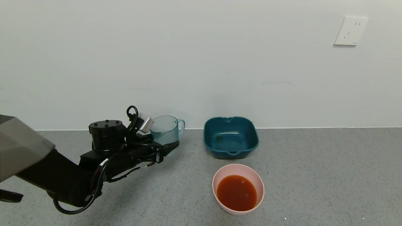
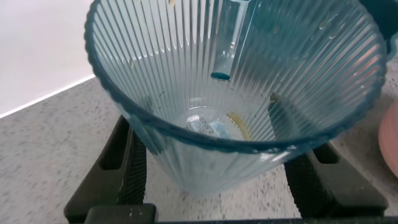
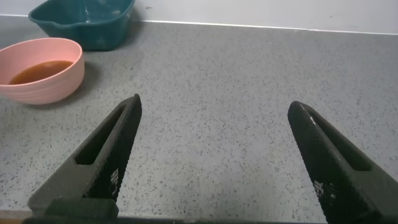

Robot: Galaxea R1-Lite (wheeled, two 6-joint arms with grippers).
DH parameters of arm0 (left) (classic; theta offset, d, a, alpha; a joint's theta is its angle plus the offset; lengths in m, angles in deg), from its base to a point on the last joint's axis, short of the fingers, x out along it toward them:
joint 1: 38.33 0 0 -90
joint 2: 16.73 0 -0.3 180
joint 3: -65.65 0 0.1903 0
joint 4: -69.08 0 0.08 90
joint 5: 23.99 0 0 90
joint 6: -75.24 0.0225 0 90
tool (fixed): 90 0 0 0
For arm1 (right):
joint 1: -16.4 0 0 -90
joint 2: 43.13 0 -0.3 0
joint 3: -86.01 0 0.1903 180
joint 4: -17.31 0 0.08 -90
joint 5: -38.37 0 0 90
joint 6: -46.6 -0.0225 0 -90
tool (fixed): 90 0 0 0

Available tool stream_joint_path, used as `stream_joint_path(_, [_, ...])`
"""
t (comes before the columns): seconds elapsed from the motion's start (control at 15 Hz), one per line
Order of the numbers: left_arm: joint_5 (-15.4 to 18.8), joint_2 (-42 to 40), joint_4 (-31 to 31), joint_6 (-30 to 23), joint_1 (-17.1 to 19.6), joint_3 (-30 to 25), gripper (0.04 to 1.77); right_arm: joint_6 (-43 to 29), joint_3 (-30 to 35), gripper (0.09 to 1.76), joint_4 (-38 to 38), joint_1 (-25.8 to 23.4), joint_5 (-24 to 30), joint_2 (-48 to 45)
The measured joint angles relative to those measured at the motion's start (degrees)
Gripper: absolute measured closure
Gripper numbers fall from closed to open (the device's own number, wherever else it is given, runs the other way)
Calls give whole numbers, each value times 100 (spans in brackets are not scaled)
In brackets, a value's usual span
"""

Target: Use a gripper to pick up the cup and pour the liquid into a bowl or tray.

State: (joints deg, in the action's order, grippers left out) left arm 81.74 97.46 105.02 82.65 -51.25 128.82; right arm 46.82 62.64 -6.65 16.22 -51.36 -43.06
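The ribbed blue-grey cup (image 1: pixel 165 128) is held upright in the air near the back wall, its handle (image 1: pixel 181 124) toward the basin. My left gripper (image 1: pixel 168 146) is shut on the cup's lower body. In the left wrist view the cup (image 2: pixel 236 81) fills the frame between both black fingers (image 2: pixel 127 168) and holds no liquid, only a faint residue at its bottom. The orange-red liquid (image 1: pixel 237 192) lies in the pale pink bowl (image 1: pixel 260 185) toward the front. My right gripper (image 3: pixel 214 104) hangs open over bare counter, with the bowl (image 3: pixel 62 78) and its liquid (image 3: pixel 40 70) off to one side.
A dark teal square basin (image 1: pixel 230 136) sits against the wall, just behind the pink bowl and beside the cup; it also shows in the right wrist view (image 3: pixel 93 25). The white wall stands close behind the cup. The grey speckled counter (image 1: pixel 314 175) stretches to the right.
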Motion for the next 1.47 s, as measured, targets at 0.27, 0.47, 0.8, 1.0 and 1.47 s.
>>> stream_joint_path(0.27, [10, 660, 149, -323, 2, 496, 55, 2, 0, 14, -2, 0, -2, 0])
stream_joint_path(0.47, [6, 1023, 155, -483, 17, 881, 55, 0, 0, 14, -2, 0, -2, 0])
stream_joint_path(0.8, [0, 1508, 152, -500, 85, 1342, 55, 0, 0, 14, -2, 0, 0, 0])
stream_joint_path(1.0, [-7, 1754, 166, -502, 94, 1587, 55, 2, 0, 14, -2, 0, 2, 0])
stream_joint_path(1.47, [-35, 2037, 266, -510, 113, 1769, 55, 2, 0, 14, 0, 0, 0, 0])
